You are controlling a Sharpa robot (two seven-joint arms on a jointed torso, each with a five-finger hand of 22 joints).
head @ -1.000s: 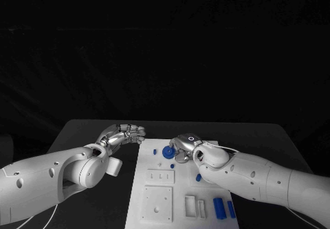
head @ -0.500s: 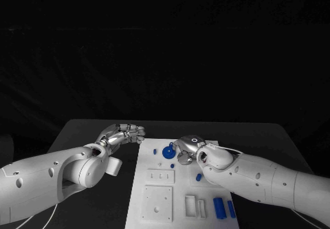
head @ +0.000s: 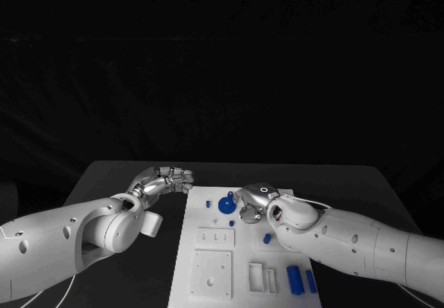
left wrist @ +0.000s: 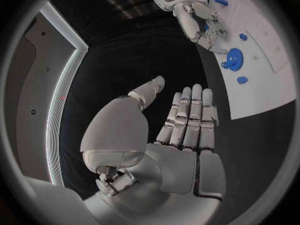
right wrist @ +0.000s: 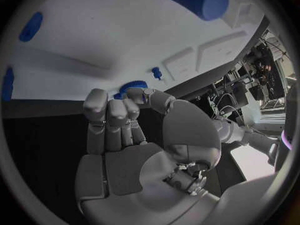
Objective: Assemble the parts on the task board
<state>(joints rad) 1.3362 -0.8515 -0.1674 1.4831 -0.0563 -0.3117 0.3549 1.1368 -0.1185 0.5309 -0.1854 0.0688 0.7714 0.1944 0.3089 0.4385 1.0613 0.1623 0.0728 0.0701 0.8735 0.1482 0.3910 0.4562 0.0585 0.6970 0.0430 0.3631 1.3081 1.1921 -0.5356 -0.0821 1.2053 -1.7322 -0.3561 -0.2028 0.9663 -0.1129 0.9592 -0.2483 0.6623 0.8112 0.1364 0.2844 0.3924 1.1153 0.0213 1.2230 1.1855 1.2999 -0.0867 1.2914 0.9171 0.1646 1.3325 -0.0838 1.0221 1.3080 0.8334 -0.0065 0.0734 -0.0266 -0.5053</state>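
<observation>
Right hand [head: 251, 204] shifted away from blue gear [head: 226, 206], seemingly still touching.

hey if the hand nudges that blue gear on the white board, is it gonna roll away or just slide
The blue gear looks to be lying flat on the task board, so it would probably slide rather than roll. It looks like stiff, light plastic. Its toothed rim may catch the right hand fingers beside it.

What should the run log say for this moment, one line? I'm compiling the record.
left hand: open, beside task board | right hand: fingers curled at blue gear, hold unclear | blue parts near front edge
</observation>
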